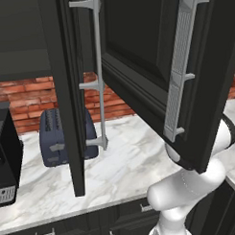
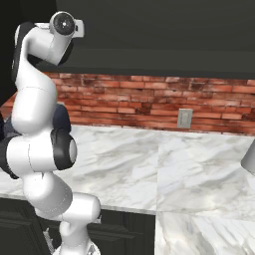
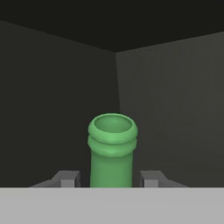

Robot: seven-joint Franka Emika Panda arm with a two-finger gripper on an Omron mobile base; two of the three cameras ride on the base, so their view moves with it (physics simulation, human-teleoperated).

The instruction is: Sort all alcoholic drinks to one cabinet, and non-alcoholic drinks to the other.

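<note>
Tool (image 3: 112, 179) clamped on the green bottle (image 3: 112, 151): hand view shows the neck rising straight up between the two finger tips (image 3: 65, 178), ringed open mouth on top. Bottle body and label are cut off below the frame edge, so actual pad contact can't be seen. Behind the bottle, dark cabinet interior (image 3: 57, 100), back corner seam just right of the neck; can't tell whether the bottle rests on a shelf. Left base view: open cabinet doors (image 1: 137, 66) with long grey handles (image 1: 99, 72) block the upper arm and the hand. Below them, a blue toaster (image 1: 55, 136) on the marble surface (image 1: 126, 162) against the brick wall (image 1: 27, 98), half hidden by the door edge; a black appliance (image 1: 5, 157) is cut off at left. Right base view: white arm (image 2: 40, 124) reaching up left, wall outlet (image 2: 185, 118), grey object (image 2: 249, 159) cropped at right edge, unidentifiable.
</note>
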